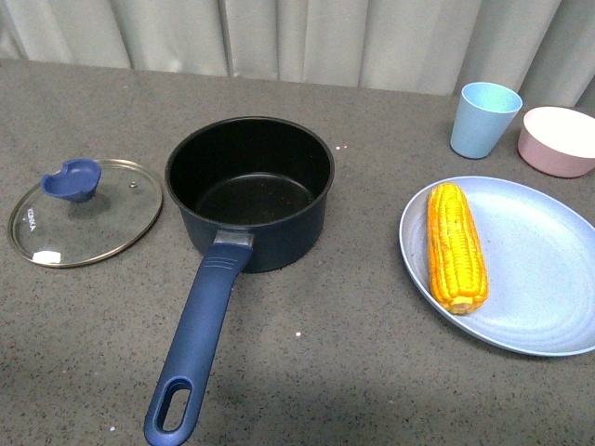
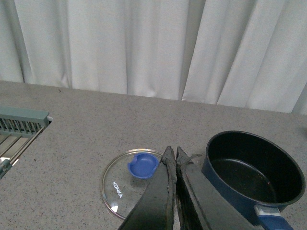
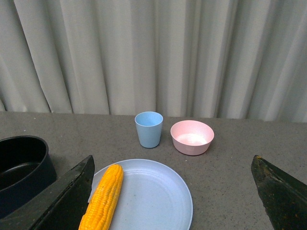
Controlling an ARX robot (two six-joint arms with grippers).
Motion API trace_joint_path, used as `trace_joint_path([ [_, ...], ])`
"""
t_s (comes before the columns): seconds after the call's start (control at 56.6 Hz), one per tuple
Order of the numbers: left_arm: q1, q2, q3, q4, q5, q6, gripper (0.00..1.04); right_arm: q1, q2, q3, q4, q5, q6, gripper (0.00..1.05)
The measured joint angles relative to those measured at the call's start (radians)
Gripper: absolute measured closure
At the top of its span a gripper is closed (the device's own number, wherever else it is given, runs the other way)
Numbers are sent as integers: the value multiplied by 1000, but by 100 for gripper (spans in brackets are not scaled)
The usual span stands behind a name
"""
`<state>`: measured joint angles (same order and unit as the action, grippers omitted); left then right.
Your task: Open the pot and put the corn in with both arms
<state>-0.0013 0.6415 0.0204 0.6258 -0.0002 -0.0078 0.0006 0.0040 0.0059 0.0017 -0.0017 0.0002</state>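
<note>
Far left of front view: glass lid [image 1: 85, 212] flat on the table [image 1: 372, 372], knob up, just beside the pot. Centre: pot [image 1: 249, 190] uncovered, empty, handle toward bottom edge. Right: corn [image 1: 456, 246] lying on blue plate [image 1: 548, 279], well apart from pot. Upper right: blue cup [image 1: 484, 119], pink bowl [image 1: 560, 139]. Left gripper [image 2: 173, 152]: fingers pressed together, gripping nothing. Right gripper [image 3: 172, 160]: spread wide, gripping nothing.

The front view looks steeply down on the table [image 1: 372, 390] from near. The wrist views sit low at 9 and 3 o'clock, facing the curtain [image 2: 144, 48]; all share the pot [image 1: 270, 240].
</note>
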Motion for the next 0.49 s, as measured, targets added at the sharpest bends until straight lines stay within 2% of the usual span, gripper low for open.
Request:
trace_joint_path([
  [0.494, 0, -321, -1, -302, 0, 0, 101, 0, 0, 0, 0, 0, 0, 9],
])
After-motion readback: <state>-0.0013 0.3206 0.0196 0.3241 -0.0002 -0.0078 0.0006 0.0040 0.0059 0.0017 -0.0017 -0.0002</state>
